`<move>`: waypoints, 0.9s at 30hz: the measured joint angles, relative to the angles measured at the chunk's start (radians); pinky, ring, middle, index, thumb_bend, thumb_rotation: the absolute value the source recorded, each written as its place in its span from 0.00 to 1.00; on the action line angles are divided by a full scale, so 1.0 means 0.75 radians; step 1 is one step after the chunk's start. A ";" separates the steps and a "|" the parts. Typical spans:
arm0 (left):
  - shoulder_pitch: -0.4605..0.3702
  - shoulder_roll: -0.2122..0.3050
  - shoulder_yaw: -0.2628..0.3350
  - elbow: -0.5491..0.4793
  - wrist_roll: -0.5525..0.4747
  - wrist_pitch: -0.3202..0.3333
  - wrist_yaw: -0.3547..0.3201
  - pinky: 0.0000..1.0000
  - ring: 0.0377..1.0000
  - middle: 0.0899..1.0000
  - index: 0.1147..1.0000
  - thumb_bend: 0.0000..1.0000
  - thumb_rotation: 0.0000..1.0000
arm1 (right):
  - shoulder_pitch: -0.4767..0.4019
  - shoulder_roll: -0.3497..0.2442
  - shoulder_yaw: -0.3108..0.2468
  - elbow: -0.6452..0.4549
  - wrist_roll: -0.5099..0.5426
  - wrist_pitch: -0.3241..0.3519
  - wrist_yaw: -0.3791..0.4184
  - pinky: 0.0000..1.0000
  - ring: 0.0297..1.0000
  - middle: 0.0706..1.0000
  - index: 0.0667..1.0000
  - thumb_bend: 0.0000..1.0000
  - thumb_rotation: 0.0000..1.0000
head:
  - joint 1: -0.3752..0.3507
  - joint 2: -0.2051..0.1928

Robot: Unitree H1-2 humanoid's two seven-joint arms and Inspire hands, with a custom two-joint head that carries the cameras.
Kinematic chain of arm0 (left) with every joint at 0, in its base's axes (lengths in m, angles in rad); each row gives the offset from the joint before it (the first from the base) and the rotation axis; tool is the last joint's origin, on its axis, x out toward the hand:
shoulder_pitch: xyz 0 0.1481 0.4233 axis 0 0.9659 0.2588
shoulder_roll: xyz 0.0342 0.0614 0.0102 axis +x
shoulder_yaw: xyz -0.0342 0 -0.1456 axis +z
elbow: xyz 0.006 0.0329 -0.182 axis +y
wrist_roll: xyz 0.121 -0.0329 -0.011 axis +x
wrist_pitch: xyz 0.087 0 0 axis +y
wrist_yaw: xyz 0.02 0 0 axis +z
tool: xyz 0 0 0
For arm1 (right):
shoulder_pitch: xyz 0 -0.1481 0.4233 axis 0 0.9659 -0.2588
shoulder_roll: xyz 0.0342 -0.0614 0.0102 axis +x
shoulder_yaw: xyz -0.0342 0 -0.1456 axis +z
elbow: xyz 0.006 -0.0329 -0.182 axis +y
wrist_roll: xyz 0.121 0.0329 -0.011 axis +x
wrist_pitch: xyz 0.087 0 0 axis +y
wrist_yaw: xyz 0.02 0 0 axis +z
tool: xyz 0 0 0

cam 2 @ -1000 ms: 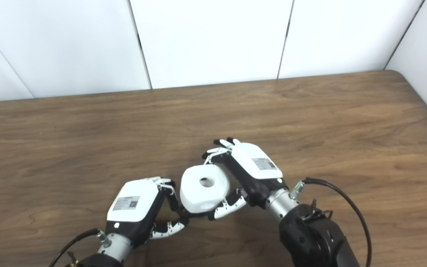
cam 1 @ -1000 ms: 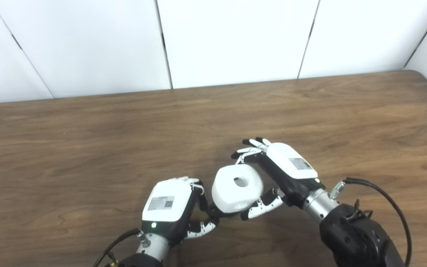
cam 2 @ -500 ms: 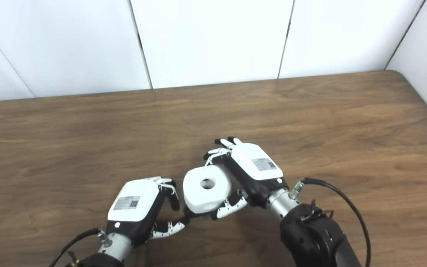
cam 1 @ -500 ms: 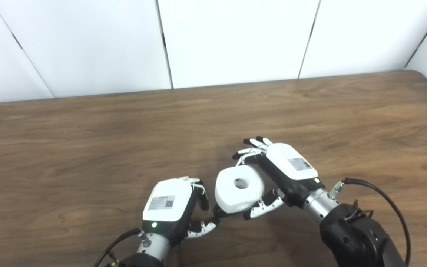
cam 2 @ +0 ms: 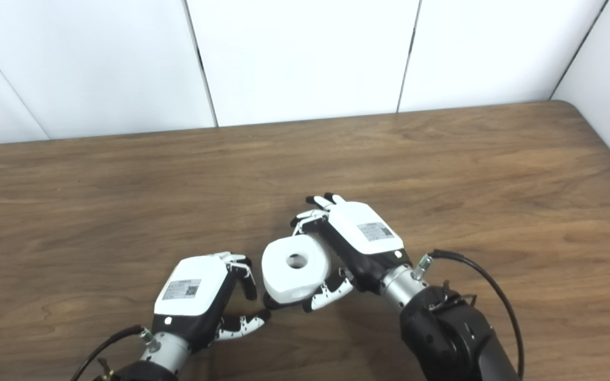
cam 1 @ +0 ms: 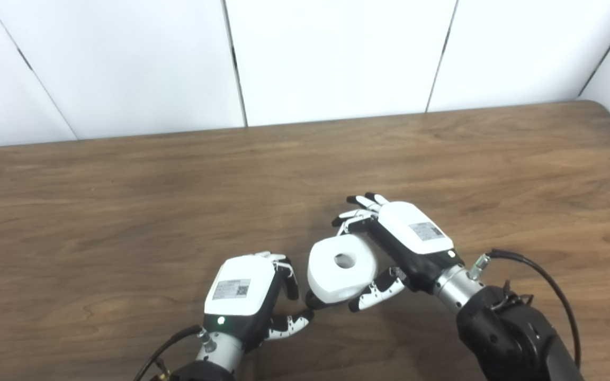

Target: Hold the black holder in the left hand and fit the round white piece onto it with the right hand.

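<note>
Gripping round white piece (cam 1: 342, 269) in right hand (cam 1: 400, 241), left hand (cam 1: 244, 293) curled beside

The right hand (cam 1: 389, 248) (gripping the round white piece (cam 1: 342, 269)) stayed in place, beside the left hand (cam 1: 247, 296).

bare table (cam 1: 125, 211) around, hands (cam 1: 239, 293) crowd front

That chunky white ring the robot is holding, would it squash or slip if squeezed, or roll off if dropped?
The round white piece with a centre hole probably stays stiff: its edges look crisp inside the right hand. Its smooth matte surface might slip a little. Flat faces suggest it would settle on the wooden table, though on edge it could roll.
</note>
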 measured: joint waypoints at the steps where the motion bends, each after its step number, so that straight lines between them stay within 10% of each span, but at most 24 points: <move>1: 0.000 0.000 0.000 0.000 0.000 0.000 0.000 0.83 0.83 0.77 0.43 0.52 0.07 | -0.002 0.000 0.001 -0.002 -0.008 0.002 0.007 1.00 0.95 0.79 0.45 0.52 0.15 | 0.000 0.000; 3: 0.000 0.000 0.000 0.000 -0.001 0.000 0.000 0.83 0.83 0.76 0.43 0.52 0.07 | -0.005 0.001 0.001 -0.006 -0.021 0.007 0.028 1.00 0.95 0.80 0.54 0.87 0.24 | 0.000 0.000; 6: 0.000 0.000 0.000 0.000 -0.001 -0.001 0.002 0.82 0.83 0.76 0.60 0.75 0.19 | -0.005 0.000 -0.003 -0.009 -0.045 0.024 0.057 1.00 0.97 0.82 0.58 0.97 0.30 | -0.004 0.000; 18: -0.011 0.002 -0.001 0.012 -0.014 -0.004 0.006 0.82 0.84 0.83 0.85 0.92 0.38 | -0.008 -0.001 -0.008 -0.019 -0.073 0.039 0.090 1.00 0.99 0.83 0.62 0.96 0.35 | -0.002 -0.004; 27: -0.018 -0.003 0.084 0.029 -0.293 0.002 0.043 0.80 0.88 0.87 0.88 0.88 0.27 | -0.014 0.001 -0.010 -0.013 -0.074 0.051 0.092 1.00 1.00 0.86 0.62 0.95 0.35 | 0.010 -0.022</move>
